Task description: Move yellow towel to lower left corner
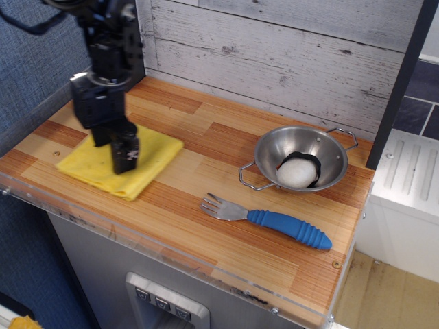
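Yellow towel (116, 163) lies near the surface's (226, 233) lower left corner (27, 168), our hand (125, 156) pressed on its middle, seemingly pinching the cloth. We judge the drag nearly done; next, a short slide, then release.

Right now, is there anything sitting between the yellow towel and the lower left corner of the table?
Nothing visible does. The yellow towel lies near the lower left corner with bare wood between them; the gripper is down on the towel.
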Robot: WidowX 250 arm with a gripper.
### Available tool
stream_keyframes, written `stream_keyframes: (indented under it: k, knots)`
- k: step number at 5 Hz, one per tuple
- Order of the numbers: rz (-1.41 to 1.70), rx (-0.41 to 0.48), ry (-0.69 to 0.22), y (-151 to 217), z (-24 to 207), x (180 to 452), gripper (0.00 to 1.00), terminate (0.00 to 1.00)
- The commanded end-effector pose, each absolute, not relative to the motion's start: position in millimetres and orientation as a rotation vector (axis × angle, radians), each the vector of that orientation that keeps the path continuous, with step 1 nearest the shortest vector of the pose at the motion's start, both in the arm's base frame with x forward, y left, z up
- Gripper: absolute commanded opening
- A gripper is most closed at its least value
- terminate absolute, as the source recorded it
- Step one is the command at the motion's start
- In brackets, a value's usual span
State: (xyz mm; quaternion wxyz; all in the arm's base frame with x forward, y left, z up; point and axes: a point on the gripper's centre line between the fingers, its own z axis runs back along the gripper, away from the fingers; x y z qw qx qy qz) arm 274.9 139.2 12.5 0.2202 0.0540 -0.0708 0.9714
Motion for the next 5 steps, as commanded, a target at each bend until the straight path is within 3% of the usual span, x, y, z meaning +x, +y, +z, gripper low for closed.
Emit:
stream_keyframes:
  k: [1,3,5]
  knots:
    - [2.805,0.118,-0.254,172,26,251,1.00,0.00]
    - [2.881,0.127,-0.269,205,25,243,1.00,0.00]
    - [2.874,0.054,-0.280,197,34,250,1.00,0.00]
